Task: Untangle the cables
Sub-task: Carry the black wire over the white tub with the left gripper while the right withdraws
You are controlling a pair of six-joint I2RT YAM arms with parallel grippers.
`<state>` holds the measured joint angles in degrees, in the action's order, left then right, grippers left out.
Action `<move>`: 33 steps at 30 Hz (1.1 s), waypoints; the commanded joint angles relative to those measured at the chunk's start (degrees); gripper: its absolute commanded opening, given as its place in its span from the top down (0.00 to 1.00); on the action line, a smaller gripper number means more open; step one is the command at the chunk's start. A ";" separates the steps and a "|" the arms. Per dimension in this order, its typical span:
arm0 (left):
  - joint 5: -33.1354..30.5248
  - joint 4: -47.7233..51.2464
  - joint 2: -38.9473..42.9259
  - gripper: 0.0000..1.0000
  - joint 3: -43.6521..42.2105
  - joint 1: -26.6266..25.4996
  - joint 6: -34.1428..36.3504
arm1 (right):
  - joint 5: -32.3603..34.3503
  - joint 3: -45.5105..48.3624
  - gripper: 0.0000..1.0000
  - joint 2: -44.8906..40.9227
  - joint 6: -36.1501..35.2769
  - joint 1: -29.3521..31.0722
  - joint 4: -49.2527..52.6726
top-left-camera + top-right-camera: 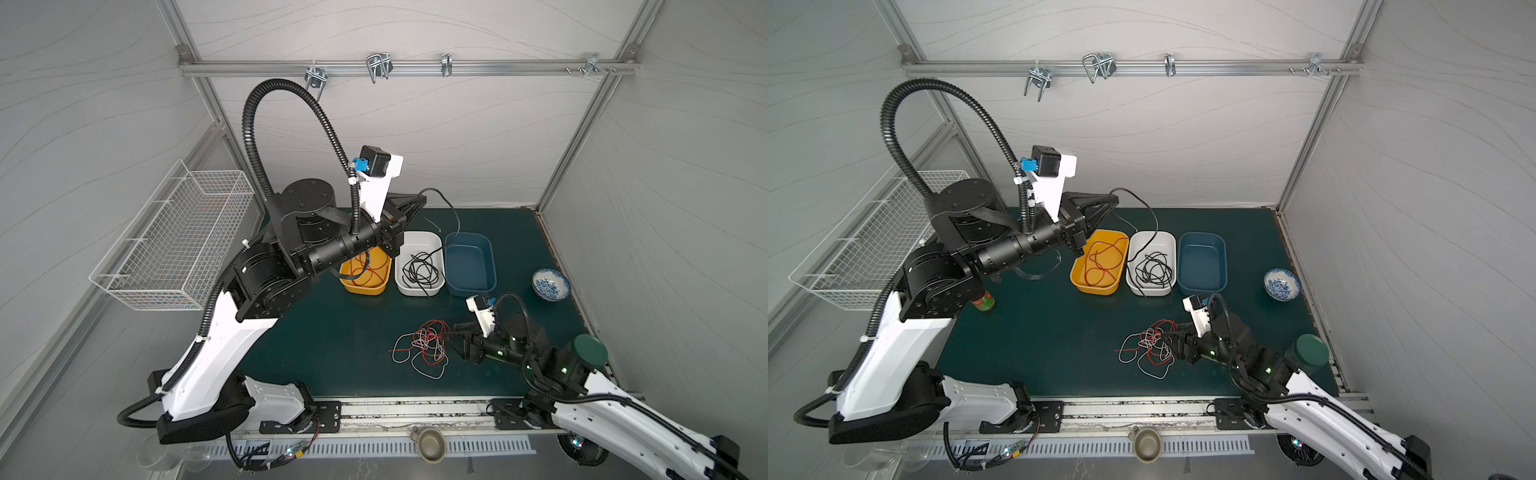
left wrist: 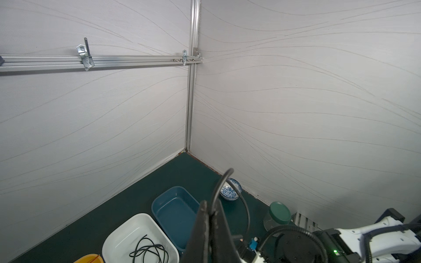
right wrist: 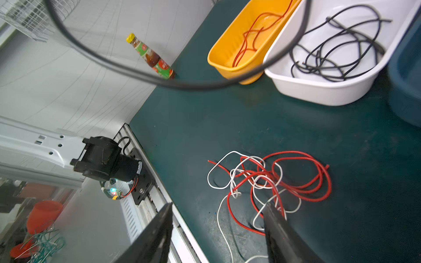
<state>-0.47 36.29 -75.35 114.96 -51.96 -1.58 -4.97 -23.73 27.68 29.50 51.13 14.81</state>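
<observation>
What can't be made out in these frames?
Top view: green-labelled glass sauce bottle is mostly hidden under the left arm.
Top view: yellow plastic tub is partly covered by the left arm.
Right wrist view: in the tangle of thin red and white wires, a white strand is cut by the bottom edge. A finger of the open right end effector hides part, so contact is unclear.

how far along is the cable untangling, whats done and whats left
Done: a red cable lies in the yellow bin, and black cables lie in the white bin. In hand: the left gripper is shut on another black cable, raised and hanging toward the white bin. Left: the red and white tangle on the mat, with the open right gripper at its edge. The blue bin is empty.
</observation>
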 commanded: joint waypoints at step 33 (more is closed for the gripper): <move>4.91 -26.49 -15.22 1.00 -21.02 16.44 3.54 | 26.39 -23.54 0.03 -16.91 -7.50 0.37 33.99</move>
<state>4.08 14.81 -89.91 94.59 -35.94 1.30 18.90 -47.99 11.84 22.76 51.13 48.14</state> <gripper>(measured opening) 0.048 0.958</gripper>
